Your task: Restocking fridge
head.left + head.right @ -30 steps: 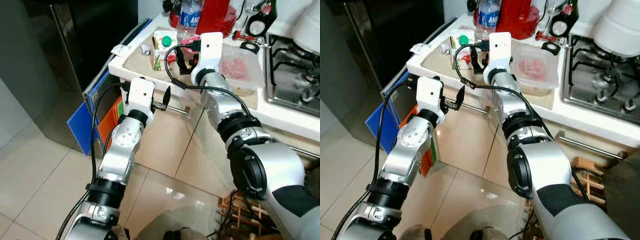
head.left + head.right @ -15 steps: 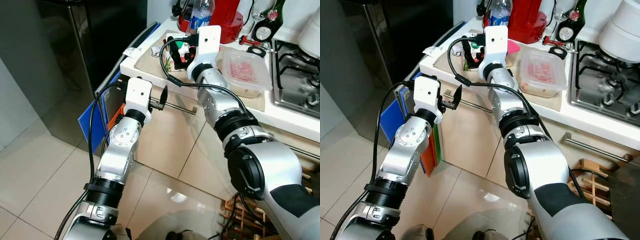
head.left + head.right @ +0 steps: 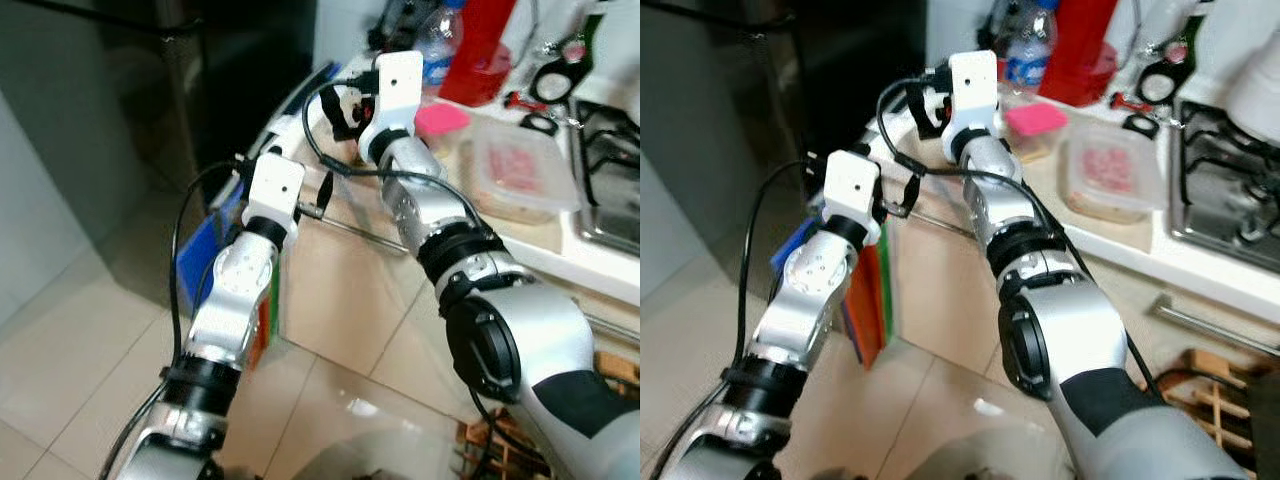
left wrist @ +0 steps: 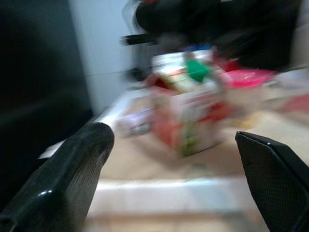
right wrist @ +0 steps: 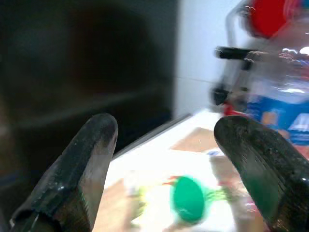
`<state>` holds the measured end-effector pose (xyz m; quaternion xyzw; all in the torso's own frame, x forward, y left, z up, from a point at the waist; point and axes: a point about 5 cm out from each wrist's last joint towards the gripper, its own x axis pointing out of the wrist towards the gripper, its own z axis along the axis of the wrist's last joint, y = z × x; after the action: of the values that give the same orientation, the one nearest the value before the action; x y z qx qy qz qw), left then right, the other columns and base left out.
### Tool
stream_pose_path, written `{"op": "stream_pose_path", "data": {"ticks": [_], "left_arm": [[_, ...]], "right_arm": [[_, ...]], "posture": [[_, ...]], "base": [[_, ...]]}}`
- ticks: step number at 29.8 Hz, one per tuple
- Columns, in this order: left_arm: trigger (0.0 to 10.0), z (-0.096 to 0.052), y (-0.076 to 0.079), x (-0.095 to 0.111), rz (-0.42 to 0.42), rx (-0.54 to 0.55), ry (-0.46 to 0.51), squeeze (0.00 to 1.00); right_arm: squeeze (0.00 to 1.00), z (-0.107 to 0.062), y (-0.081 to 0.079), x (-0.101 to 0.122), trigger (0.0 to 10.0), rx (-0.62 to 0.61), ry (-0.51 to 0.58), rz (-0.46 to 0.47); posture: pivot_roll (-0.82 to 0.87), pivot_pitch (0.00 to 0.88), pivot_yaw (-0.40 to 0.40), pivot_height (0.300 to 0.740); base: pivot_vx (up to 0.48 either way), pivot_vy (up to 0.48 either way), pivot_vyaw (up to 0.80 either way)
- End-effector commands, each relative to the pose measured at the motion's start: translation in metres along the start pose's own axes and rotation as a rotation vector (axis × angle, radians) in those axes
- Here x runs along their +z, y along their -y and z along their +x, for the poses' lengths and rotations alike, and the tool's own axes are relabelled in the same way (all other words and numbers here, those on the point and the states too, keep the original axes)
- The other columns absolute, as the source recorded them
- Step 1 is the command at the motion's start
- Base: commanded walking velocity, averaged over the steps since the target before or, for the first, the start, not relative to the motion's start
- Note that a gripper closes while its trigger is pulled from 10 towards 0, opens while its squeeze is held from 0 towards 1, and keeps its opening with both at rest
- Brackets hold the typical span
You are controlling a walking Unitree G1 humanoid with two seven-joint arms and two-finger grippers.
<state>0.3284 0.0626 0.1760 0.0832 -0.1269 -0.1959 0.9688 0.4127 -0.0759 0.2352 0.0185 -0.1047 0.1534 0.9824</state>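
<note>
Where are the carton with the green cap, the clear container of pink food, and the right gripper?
carton (image 4: 188, 113): left wrist view, its front face.
clear container (image 3: 1110, 175): right eye view, its lid.
right gripper (image 5: 181, 164): right wrist view, midway between its open fingertips.

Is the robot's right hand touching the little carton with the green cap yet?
Apart. In the right wrist view both fingers stand spread wide, and the carton's green cap sits between and beyond them with open space on each side.
</note>
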Motion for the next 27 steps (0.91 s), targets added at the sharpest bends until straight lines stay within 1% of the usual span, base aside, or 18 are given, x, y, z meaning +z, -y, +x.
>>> {"op": "stream_pose_path", "data": {"ticks": [1,3,5,7,19,24,27], "left_arm": [[10.0,0.001,-0.007,0.0,0.019,0.008,-0.004,0.0],[10.0,0.001,-0.006,0.0,0.013,0.001,-0.011,0.0],[10.0,0.001,-0.007,-0.001,0.035,0.014,-0.019,0.0],[10.0,0.001,-0.007,-0.001,0.037,0.018,-0.019,0.0],[10.0,0.001,-0.007,-0.002,0.03,0.011,-0.022,0.0],[10.0,0.0,-0.008,-0.002,0.027,0.013,-0.025,0.0],[10.0,0.0,-0.008,-0.002,0.026,0.013,-0.026,0.0]], "right_arm": [[0.0,0.002,-0.008,0.003,10.0,0.021,0.009,0.005],[0.0,0.002,-0.008,0.003,10.0,0.018,0.007,0.004],[0.0,0.002,-0.007,0.002,10.0,0.01,0.007,0.003],[0.0,0.002,-0.006,0.002,10.0,0.006,0.007,0.003],[0.0,0.003,0.004,0.004,10.0,-0.051,-0.021,-0.001],[0.0,0.005,0.002,0.007,10.0,-0.038,-0.043,-0.001],[0.0,0.007,0.0,0.006,10.0,-0.024,-0.068,0.04]], "posture": [[0.06,0.052,-0.082,0.74],[0.06,0.052,-0.082,0.74],[0.06,0.052,-0.082,0.74],[0.06,0.052,-0.079,0.74],[0.06,0.055,-0.076,0.74],[0.06,0.056,-0.078,0.74],[0.07,0.055,-0.078,0.74]], "base": [[0.0,0.0,0.0],[0.0,0.0,0.0],[0.0,0.0,0.0],[0.0,0.0,0.0],[0.0,0.0,0.0],[0.0,0.0,0.0],[0.0,0.0,0.0]]}}
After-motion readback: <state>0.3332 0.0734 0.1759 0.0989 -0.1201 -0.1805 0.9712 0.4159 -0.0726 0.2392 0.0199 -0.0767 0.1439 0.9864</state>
